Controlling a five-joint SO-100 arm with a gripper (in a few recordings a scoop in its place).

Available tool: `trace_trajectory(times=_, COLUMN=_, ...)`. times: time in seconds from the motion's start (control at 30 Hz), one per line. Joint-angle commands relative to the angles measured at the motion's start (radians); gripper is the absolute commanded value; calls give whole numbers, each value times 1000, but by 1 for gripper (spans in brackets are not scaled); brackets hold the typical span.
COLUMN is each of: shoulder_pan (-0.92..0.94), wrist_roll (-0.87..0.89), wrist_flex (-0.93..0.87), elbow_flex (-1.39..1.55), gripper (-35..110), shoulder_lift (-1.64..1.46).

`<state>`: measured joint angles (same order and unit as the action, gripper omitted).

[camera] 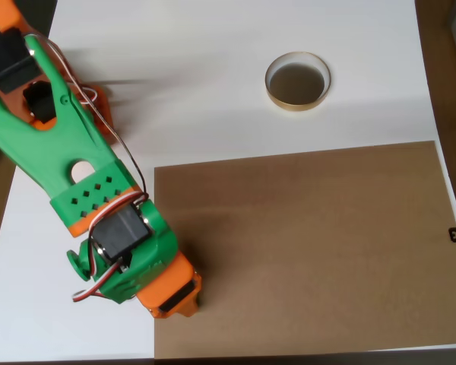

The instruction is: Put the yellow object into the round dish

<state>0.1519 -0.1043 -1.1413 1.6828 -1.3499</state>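
In the overhead view the green and orange arm reaches down to the lower left of the frame, its jaws hidden beneath the wrist at the brown board's edge, so I cannot tell their state. The yellow object is likely underneath. The round dish waits empty, upper right on the white worktop.

End effector fingertips hidden beneath its own green-and-orange body; arm's upper end cut off at the top-left edge.
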Motion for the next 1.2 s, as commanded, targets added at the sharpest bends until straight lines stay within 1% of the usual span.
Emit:
trace_trajectory(times=0.0, shoulder_pan=6, wrist_roll=-9, wrist_flex=-14, elbow_flex=-54, gripper=4, shoulder_lift=-35)
trace_trajectory(times=0.13, shoulder_pan=3, wrist_roll=-6, wrist_flex=-18, elbow_flex=-60, gripper=0, shoulder_lift=-40)
trace_trajectory(times=0.4, shoulder_pan=2, wrist_roll=3, wrist_flex=-28, elbow_flex=-43, gripper=0, shoulder_lift=-117)
trace_trajectory(times=0.7, shoulder_pan=-43, wrist_roll=17, wrist_flex=-35, elbow_flex=81, gripper=0, shoulder_lift=-448)
trace_trajectory(times=0.9, shoulder_pan=-127, wrist_roll=0, wrist_flex=-77, elbow_flex=152, gripper=0, shoulder_lift=-650)
trace_trajectory(times=1.17, shoulder_pan=-252, wrist_roll=-11, wrist_flex=-137, elbow_flex=225, gripper=0, shoulder_lift=-844)
